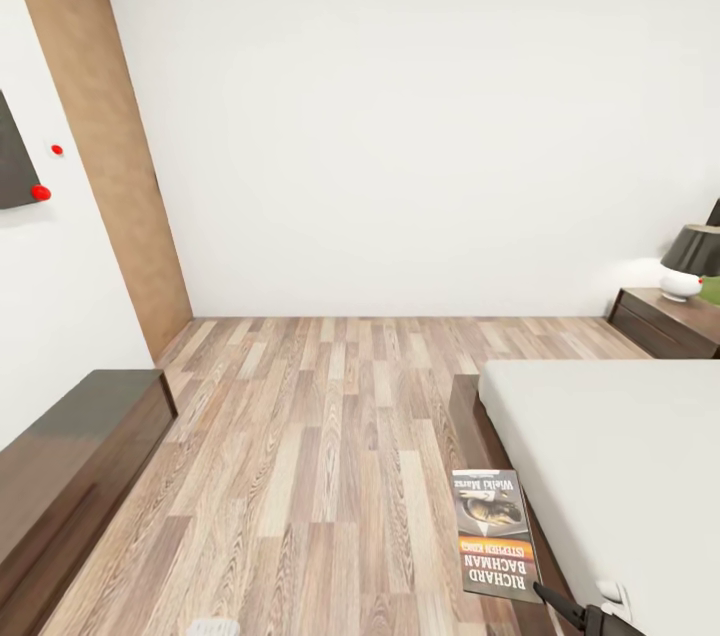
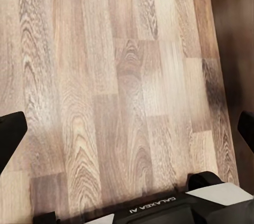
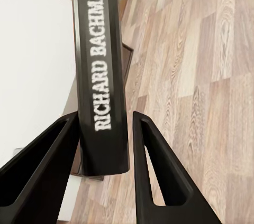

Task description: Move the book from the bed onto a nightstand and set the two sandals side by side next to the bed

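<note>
The book (image 1: 495,536), a dark paperback with an orange band and "Richard Bachman" lettering, hangs over the foot corner of the bed (image 1: 620,456), above its dark frame. My right gripper (image 1: 562,606) is shut on the book from its near end. In the right wrist view the book's spine (image 3: 100,49) stands between the two black fingers (image 3: 159,171). The nightstand (image 1: 665,321) stands far right beside the bed's head. My left gripper (image 2: 127,134) is open over bare wooden floor. The two sandals are out of view.
A lamp (image 1: 690,261) with a dark shade and white base sits on the nightstand. A long low dark cabinet (image 1: 70,456) runs along the left wall below a wooden door (image 1: 110,146). Wooden floor (image 1: 330,436) lies between the cabinet and the bed.
</note>
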Robot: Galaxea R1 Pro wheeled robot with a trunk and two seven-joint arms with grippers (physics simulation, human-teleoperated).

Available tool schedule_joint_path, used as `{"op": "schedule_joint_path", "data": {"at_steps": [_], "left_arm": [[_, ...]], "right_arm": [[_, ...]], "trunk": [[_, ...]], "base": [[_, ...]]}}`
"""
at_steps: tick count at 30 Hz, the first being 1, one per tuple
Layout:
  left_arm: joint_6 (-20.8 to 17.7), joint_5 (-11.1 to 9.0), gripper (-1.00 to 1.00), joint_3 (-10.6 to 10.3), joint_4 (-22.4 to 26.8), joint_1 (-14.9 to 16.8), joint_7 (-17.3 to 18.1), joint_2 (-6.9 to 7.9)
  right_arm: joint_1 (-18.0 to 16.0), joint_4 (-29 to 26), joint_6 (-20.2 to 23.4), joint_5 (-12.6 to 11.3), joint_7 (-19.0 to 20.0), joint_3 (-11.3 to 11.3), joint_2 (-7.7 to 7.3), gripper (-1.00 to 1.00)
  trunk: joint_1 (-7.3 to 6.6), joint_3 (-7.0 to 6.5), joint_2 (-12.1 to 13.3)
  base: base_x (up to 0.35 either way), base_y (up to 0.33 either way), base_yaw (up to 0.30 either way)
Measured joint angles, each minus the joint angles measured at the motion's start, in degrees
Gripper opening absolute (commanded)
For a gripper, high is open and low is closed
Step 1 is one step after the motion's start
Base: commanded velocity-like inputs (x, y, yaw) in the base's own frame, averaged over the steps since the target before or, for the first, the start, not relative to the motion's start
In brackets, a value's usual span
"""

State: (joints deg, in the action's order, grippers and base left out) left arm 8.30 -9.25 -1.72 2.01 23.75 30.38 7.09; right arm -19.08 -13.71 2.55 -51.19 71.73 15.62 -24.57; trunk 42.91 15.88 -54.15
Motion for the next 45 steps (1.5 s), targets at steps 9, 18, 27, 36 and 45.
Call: {"op": "schedule_joint_path", "data": {"at_steps": [9, 18, 27, 36, 45], "left_arm": [[0.07, -0.02, 1.0, -0.03, 0.0, -0.02, 0.05, -0.07], [0.07, -0.02, 1.0, -0.08, 0.0, 0.0, 0.02, -0.19], [0.07, -0.08, 1.0, -0.07, 0.0, -0.02, -0.01, -0.42], [0.09, -0.09, 1.0, -0.01, 0.0, -0.02, -0.01, -0.39], [0.07, -0.01, 1.0, -0.04, 0.0, -0.03, -0.04, -0.41]], "right_arm": [[-0.02, 0.04, 0.0, 0.0, -0.07, 0.02, 0.0, -1.0], [0.0, 0.07, 0.0, 0.0, -0.09, 0.02, 0.0, -1.0], [0.01, 0.08, 0.0, 0.0, -0.12, 0.05, 0.22, -1.0], [0.01, 0.17, 0.0, 0.1, -0.17, 0.11, 2.55, -1.0], [0.02, 0.44, -0.03, 0.11, -0.31, 0.27, 4.33, -1.0]], "trunk": [[0.0, -0.82, 0.0], [0.0, -1.64, 0.0], [0.0, -1.84, 0.0], [-0.03, -1.84, -0.01], [-0.03, -1.84, -0.01]], "base": [[0.0, 0.0, 0.0], [0.0, 0.0, 0.0], [0.0, 0.0, 0.0], [0.174, 0.0, 0.0], [0.324, 0.0, 0.0]]}}
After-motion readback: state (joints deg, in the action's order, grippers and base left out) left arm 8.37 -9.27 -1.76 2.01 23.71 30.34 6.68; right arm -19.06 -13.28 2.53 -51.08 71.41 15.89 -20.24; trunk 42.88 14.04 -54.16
